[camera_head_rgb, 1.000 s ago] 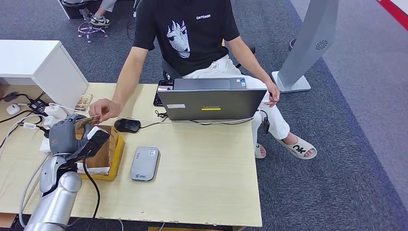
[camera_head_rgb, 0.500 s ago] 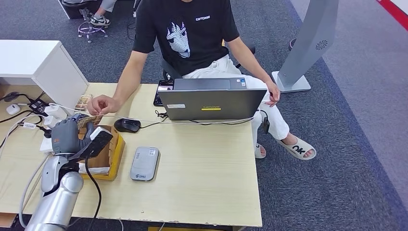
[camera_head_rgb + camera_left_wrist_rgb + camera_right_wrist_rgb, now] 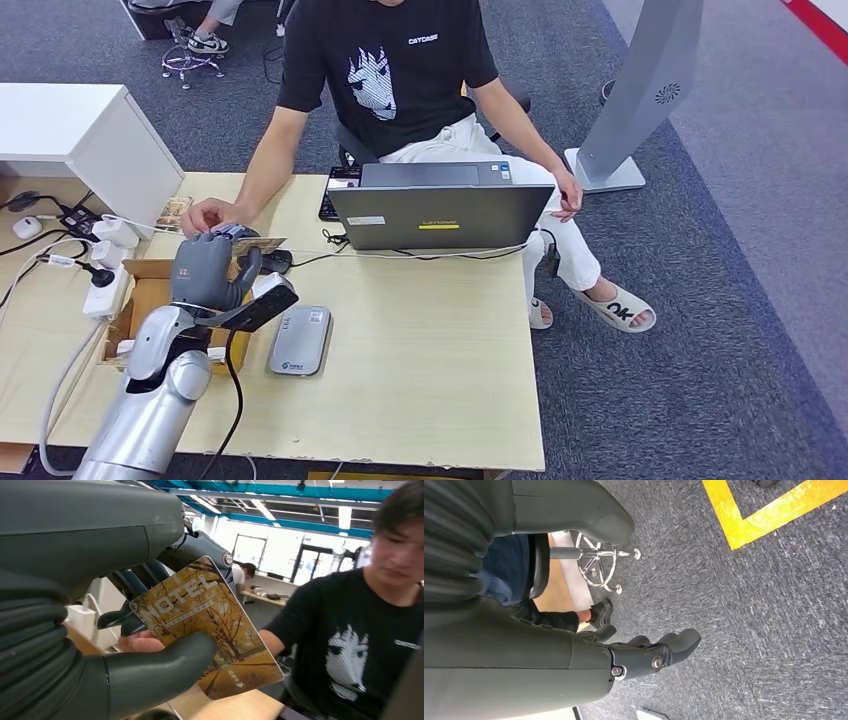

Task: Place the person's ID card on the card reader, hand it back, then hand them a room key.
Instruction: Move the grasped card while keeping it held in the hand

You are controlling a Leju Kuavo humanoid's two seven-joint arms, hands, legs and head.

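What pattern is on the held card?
Golden autumn trees with "HOTEL" lettering on the card; left wrist view shows it best.

On the counter (image 3: 430, 340): card reader (image 3: 301, 340) just right of the cardboard box (image 3: 150, 300) (left edge), mouse (image 3: 272, 260) behind it, laptop (image 3: 440, 212) farther right, before the seated person (image 3: 400, 80).

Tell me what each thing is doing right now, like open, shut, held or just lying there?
left hand: grips the hotel card.
hotel card: held up between thumb and fingers, printed side to the wrist camera.
right hand: hangs over the carpet, holds nothing, fingers apart.
laptop: lid open, back toward the robot.
cardboard box: open on top.
card reader: lies flat, nothing on it.
person's hand: held up above the table, just beyond the robot's left hand.
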